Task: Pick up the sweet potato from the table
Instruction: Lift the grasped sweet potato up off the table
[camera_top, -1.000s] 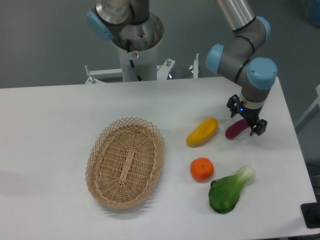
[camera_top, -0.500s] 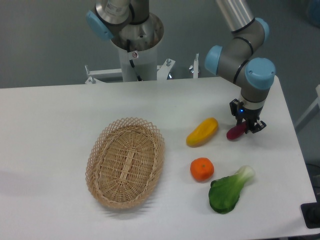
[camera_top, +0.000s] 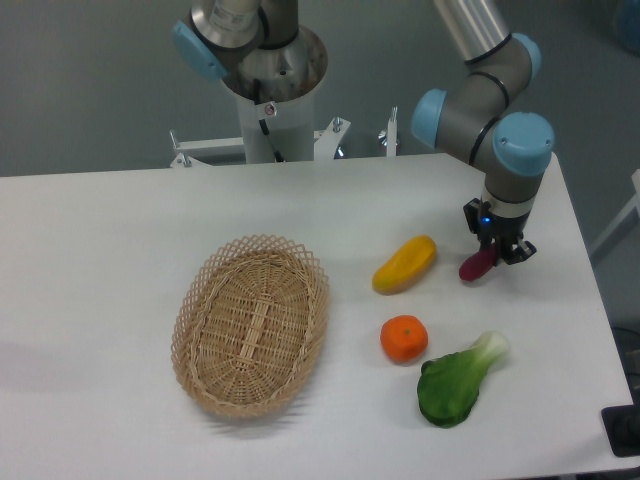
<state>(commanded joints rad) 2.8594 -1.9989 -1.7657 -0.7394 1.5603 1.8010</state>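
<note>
No readable writing anywhere. At right of centre the black two-finger gripper (camera_top: 497, 247) is clenched on the small dark magenta-purple sweet potato (camera_top: 475, 265), which has tilted steeper and edged right since a second ago, over the white table (camera_top: 120, 230).

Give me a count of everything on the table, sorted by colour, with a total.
Purple: 1, the sweet potato, between the fingers of the gripper
Yellow: 1, the yellow vegetable
Orange: 1, the orange fruit
Green: 1, the bok choy
Tan: 1, the wicker basket
Total: 5
</note>
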